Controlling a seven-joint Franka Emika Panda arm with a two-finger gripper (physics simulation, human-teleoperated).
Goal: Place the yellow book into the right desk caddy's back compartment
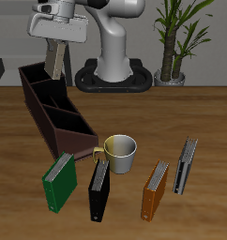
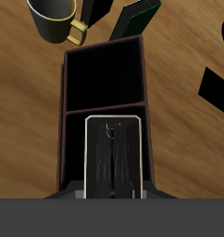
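One move left: lower pincer, pinching yellow book upright, straight down into caddy back compartment, walls clear, then release.

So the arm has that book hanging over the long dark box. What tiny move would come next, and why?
Probably a slow, straight descent. The gripper holds the yellow book upright above the right desk caddy, and the wrist view shows the book lined up over the back compartment, so lowering before letting go seems safest.
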